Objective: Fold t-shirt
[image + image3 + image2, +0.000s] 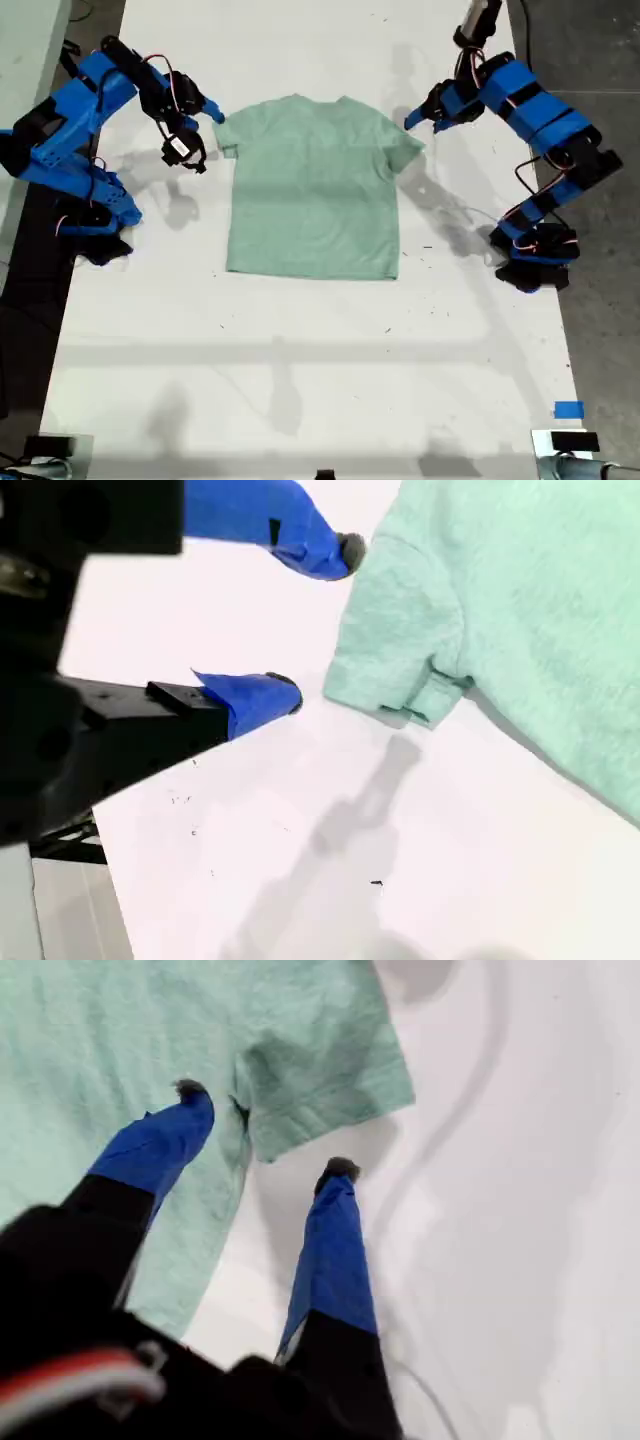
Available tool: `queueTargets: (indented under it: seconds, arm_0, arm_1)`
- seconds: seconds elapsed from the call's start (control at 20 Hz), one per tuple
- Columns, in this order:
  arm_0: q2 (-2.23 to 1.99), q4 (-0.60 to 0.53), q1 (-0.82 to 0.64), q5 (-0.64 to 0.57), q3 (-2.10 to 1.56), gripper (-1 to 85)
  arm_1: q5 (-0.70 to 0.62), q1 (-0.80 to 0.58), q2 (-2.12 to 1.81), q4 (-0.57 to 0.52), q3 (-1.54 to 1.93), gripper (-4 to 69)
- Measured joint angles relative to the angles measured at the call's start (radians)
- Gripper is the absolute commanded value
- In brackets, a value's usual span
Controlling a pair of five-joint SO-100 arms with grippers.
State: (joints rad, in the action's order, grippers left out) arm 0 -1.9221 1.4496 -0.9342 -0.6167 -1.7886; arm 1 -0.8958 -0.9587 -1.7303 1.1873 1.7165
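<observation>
Garment: the t-shirt (310, 190) lay spread flat and face up on the white worktop (300, 380), in the upper middle of the exterior view, collar toward the top edge, both short sleeves out to the sides, bottom hem straight

Colour: pale mint green, plain, with light creasing across the chest

First arm: stood at the exterior view's right, reaching in toward the sleeve on that side

First hand state: my first hand (265, 1130) was spread apart and clamped on nothing; in the first wrist view one blue fingertip (190, 1095) sat over the cloth near the armpit, and the other hung over bare worktop just beside the sleeve hem

Second arm: stood at the exterior view's left, reaching toward the other sleeve

Second hand state: my second hand (318, 620) was also apart and gripped nothing; one fingertip (345, 550) was at the sleeve's shoulder edge, whether touching I could not tell, and the other was over bare worktop just short of the sleeve hem

Other: a strip of blue tape (568, 409) lay near the lower right corner of the exterior view, well apart from the t-shirt
</observation>
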Motion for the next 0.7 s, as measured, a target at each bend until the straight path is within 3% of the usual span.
queueTargets:
  seconds: [0.3,0.45,0.5,0.55,0.7]
  arm_0:
    - [0.006,0.014,-0.021,-0.026,0.003,24.6]
    - [0.035,0.014,-0.037,-0.038,0.003,24.6]
    - [0.043,0.014,-0.041,-0.044,0.003,24.5]
    - [0.051,0.014,-0.044,-0.049,0.003,24.4]
    - [0.058,0.014,-0.049,-0.055,0.003,24.2]
  arm_1:
    - [-0.124,-0.064,0.225,-0.179,0.0,28.2]
    - [-0.132,-0.066,0.368,-0.21,-0.006,23.0]
    - [-0.132,-0.066,0.407,-0.213,-0.025,15.7]
    - [-0.132,-0.064,0.42,-0.213,-0.046,0.4]
    - [-0.112,-0.049,0.431,-0.193,-0.1,-1.3]
